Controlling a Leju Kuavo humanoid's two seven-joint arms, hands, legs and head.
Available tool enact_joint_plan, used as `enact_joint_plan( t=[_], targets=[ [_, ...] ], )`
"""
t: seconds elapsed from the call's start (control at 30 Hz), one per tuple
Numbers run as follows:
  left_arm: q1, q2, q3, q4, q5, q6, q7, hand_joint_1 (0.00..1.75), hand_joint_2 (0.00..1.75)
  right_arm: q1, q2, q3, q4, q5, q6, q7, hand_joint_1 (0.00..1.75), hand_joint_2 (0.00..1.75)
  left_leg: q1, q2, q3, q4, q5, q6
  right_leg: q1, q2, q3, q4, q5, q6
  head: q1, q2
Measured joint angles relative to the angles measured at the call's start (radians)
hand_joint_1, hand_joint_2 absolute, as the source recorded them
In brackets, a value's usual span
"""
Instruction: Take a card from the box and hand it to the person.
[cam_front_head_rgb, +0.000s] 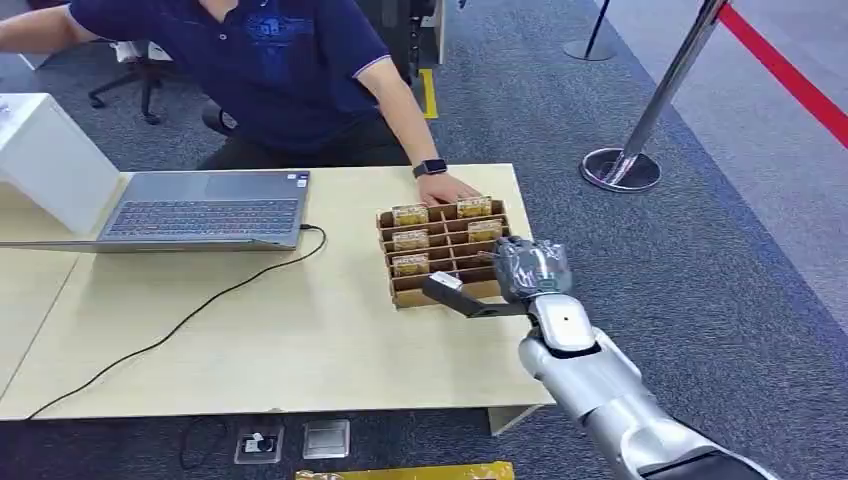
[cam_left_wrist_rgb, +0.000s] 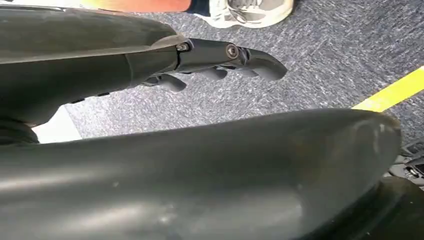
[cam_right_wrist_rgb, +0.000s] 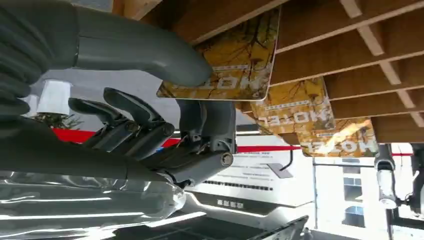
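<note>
An open laptop (cam_front_head_rgb: 205, 210) (cable (cam_front_head_rgb: 180, 325) trailing) sits on the table (cam_front_head_rgb: 300, 350).

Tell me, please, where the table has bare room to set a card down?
Bare tabletop lies between the laptop and the near edge, left of the card box, crossed by a black cable. Around the box it is crowded: right hand, person's hand.

An office or reception area is showing here: a grey open laptop (cam_front_head_rgb: 205, 210) is sitting on a pale wooden worktop (cam_front_head_rgb: 280, 340), grey carpet (cam_front_head_rgb: 720, 270) is covering the floor, a black wheeled office chair (cam_front_head_rgb: 135, 75) is standing behind, and a chrome stanchion post (cam_front_head_rgb: 640, 120) (red belt attached) is marking a queue.
</note>
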Motion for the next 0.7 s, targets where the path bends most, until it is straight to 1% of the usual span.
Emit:
enact_joint_plan(
  t=[0.1, 0.17, 0.3, 0.4, 0.5, 0.6, 0.67, 0.7],
  targets=[
    [0.001, 0.0, 0.0, 0.0, 0.0, 0.004, 0.0, 0.0, 0.0, 0.018, -0.005, -0.001, -0.075, -0.036, 0.01, -0.039, 1.75, 1.75, 0.0, 0.0, -0.001, 0.0, 0.0, 0.0, 0.0, 0.0, -0.001, 0.0, 0.0, 0.0, 0.002, 0.0],
    [0.001, 0.0, 0.002, 0.0, 0.006, 0.01, -0.001, 0.0, 0.0, 0.023, -0.008, 0.0, -0.136, -0.069, 0.024, -0.068, 1.75, 1.75, 0.0, 0.0, -0.001, 0.0, 0.0, 0.0, 0.0, 0.001, -0.001, 0.0, 0.0, 0.0, 0.0, 0.0],
    [0.005, 0.0, 0.009, 0.0, 0.012, 0.019, -0.003, 0.0, 0.0, 0.026, -0.018, 0.01, -0.279, -0.131, 0.053, -0.114, 1.75, 1.75, 0.0, 0.0, -0.001, 0.0, 0.0, 0.0, 0.0, 0.0, -0.001, 0.0, 0.0, 0.0, 0.0, 0.0],
    [0.004, 0.0, 0.017, 0.0, 0.012, 0.027, -0.005, 0.0, 0.0, 0.015, -0.029, 0.042, -0.378, -0.191, 0.1, -0.154, 1.75, 1.75, 0.0, 0.0, -0.001, 0.0, 0.0, 0.0, 0.0, 0.001, -0.001, 0.0, 0.0, 0.0, 0.002, 0.0],
    [0.003, 0.0, 0.017, 0.0, 0.012, 0.03, -0.005, 0.0, 0.0, -0.022, -0.033, 0.075, -0.411, -0.219, 0.126, -0.158, 1.75, 1.75, 0.0, 0.0, -0.001, 0.0, 0.0, 0.0, 0.0, 0.001, -0.001, 0.0, 0.0, 0.0, 0.0, 0.0],
    [0.001, 0.0, 0.017, 0.0, 0.007, 0.029, -0.005, 0.0, 0.0, -0.06, -0.031, 0.103, -0.41, -0.249, 0.144, -0.164, 1.75, 1.75, 0.0, 0.0, -0.001, 0.0, 0.001, 0.0, 0.0, 0.0, -0.001, 0.001, 0.0, 0.0, 0.001, 0.0],
    [-0.006, 0.0, 0.016, 0.0, -0.005, 0.021, -0.001, 0.0, 0.0, -0.1, -0.017, 0.116, -0.378, -0.25, 0.139, -0.148, 1.75, 1.75, 0.0, 0.001, -0.001, 0.0, 0.001, 0.0, 0.0, 0.001, -0.001, 0.001, 0.001, -0.001, 0.003, 0.0],
    [-0.012, 0.0, 0.015, 0.0, -0.01, 0.019, 0.001, 0.0, 0.0, -0.121, -0.01, 0.122, -0.352, -0.25, 0.132, -0.142, 1.75, 1.75, 0.0, 0.001, -0.001, 0.0, 0.001, 0.0, 0.0, 0.001, -0.001, 0.001, 0.001, -0.001, 0.002, 0.0]
  ],
)
